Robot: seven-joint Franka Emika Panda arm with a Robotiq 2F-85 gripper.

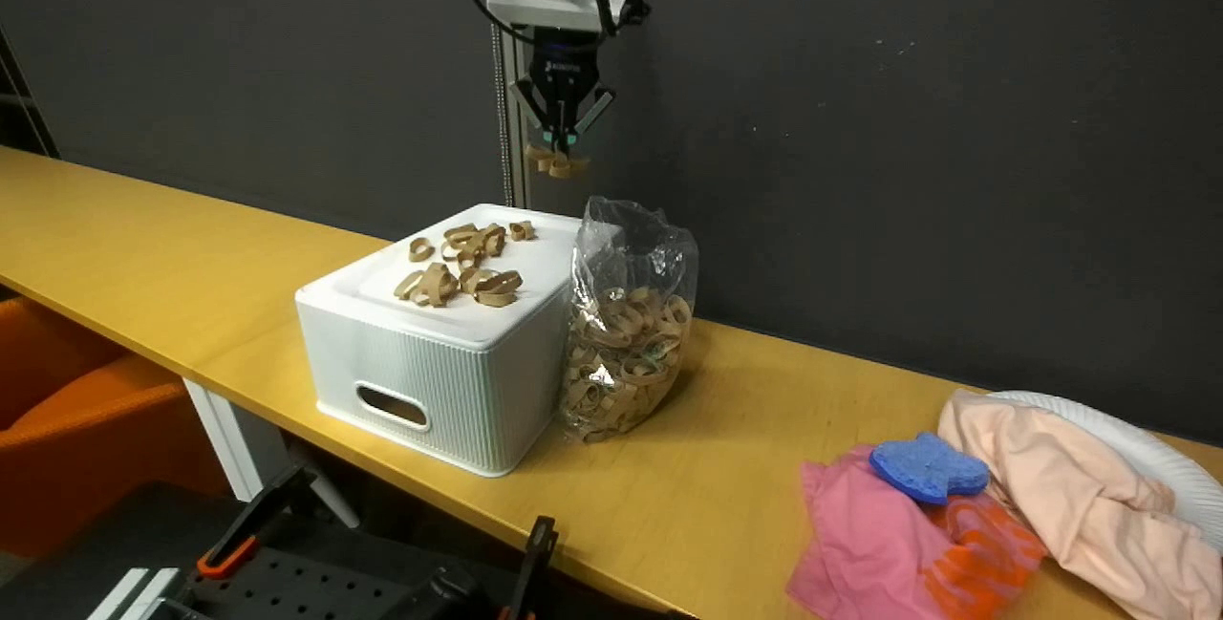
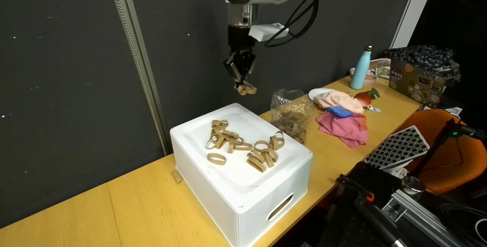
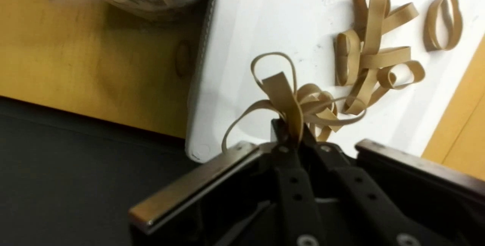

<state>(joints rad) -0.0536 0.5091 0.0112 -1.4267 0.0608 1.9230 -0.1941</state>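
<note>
Gripper (image 1: 561, 138): I am pinching a small bunch of tan rubber bands (image 3: 282, 94), squeezing it between my tips.
Bunch's place: It is hanging in the air, higher than the top of the ribbed white bin (image 1: 420, 352) and near one end of it.
Good pinching: I am thinking a firm, steady squeeze is best, because loops are sticking out and could be slipping loose if I am jerking.
Good moving: Going slowly and up high is seeming wise, so that no loop is catching on the clear bag (image 1: 635, 262).
Bunch's look: The bands are looking flat, thin and bendy, and their loops are spreading out like petals.
Loose rubber bands (image 3: 375, 22): They are lying in messy heaps on the bin's top, with one sitting alone.
Clear bag: It is standing on the wooden table (image 1: 764, 391) just beside the bin, holding many more bands (image 1: 645, 367).
</note>
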